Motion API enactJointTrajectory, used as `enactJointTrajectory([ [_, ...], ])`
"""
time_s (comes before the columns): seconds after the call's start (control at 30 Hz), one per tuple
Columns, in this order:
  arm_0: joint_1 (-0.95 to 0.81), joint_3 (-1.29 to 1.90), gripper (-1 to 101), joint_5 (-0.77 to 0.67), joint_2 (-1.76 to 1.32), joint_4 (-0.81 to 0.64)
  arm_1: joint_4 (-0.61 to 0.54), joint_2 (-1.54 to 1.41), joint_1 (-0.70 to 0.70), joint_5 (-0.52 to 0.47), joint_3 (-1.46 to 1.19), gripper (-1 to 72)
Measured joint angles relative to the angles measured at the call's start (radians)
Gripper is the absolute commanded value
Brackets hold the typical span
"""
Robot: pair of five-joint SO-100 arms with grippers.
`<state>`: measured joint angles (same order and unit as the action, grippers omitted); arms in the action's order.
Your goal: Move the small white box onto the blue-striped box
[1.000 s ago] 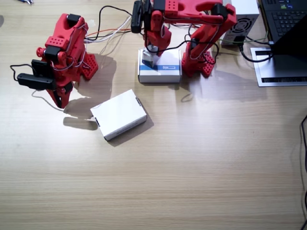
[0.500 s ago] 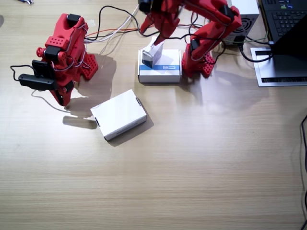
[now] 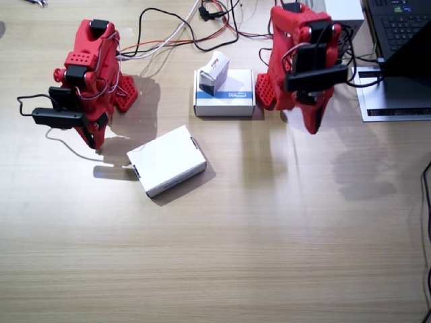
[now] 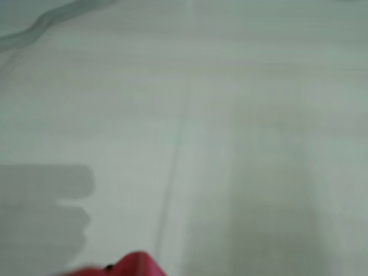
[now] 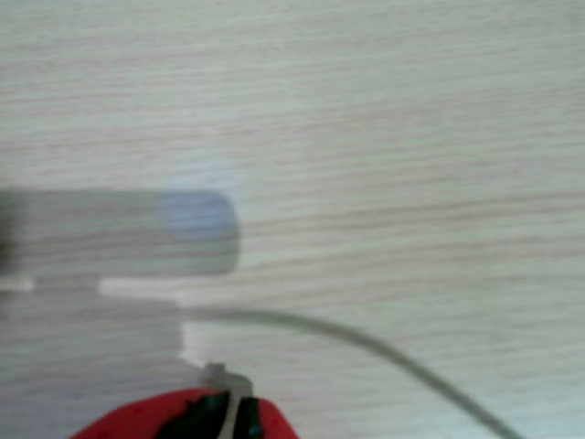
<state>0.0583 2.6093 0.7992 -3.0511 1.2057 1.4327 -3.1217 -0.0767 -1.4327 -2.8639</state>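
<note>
Only in the fixed view is the whole scene laid out: the small white cardboard box [image 3: 214, 72] with dark printing is seen resting, tilted, on the far left corner of the flat white box with a blue band [image 3: 224, 93], which lies on the pale wooden tabletop [image 3: 269, 235]. A larger plain white flat box [image 3: 166, 160] is seen nearer the camera, close to the blue-banded box. The red left arm [image 3: 304, 57] is folded beside the blue-banded box, and the red right arm [image 3: 84, 74] is folded at the other side; neither is touching any box. The left hand [image 3: 314, 123] and the right hand [image 3: 89, 138] are pointed down at the tabletop, and whether their fingers are parted cannot be told. In a wrist view only blurred tabletop and a sliver of red plastic [image 4: 129, 265] are shown. In another wrist view wood grain, a grey cable [image 5: 384, 352] and a red edge [image 5: 183, 416] are seen, with the fingers cut off.
</note>
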Motion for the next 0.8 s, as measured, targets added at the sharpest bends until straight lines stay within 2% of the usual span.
enactJointTrajectory([
  [0.07, -0.014, 0.126, 0, 0.018, -0.15, 0.043, 0.014, 0.0, 0.0, 0.0, 0.0, 0.2],
  [0.13, -0.032, 0.21, 0, 0.064, -0.166, 0.043, 0.015, 0.0, 0.0, 0.0, 0.0, 0.2],
  [0.2, -0.041, 0.311, 0, 0.15, -0.189, 0.025, 0.015, 0.0, 0.0, -0.02, 0.0, 0.2],
  [0.3, -0.038, 0.407, 0, 0.356, -0.209, 0.011, 0.015, 0.0, 0.0, -0.044, 0.0, 0.2],
  [0.37, -0.035, 0.413, 0, 0.425, -0.192, 0.014, 0.015, 0.0, 0.0, -0.046, 0.0, 0.7],
  [0.5, -0.011, 0.413, 0, 0.42, -0.199, 0.014, 0.015, 0.0, 0.0, -0.046, 0.0, 0.2],
  [0.63, -0.02, 0.413, 0, 0.437, -0.195, 0.014, 0.015, 0.0, 0.115, 0.005, 0.0, 0.2],
  [0.8, 0.005, 0.413, 0, 0.449, -0.192, 0.014, 0.015, 0.0, 0.117, 0.003, 0.0, 1.2],
])
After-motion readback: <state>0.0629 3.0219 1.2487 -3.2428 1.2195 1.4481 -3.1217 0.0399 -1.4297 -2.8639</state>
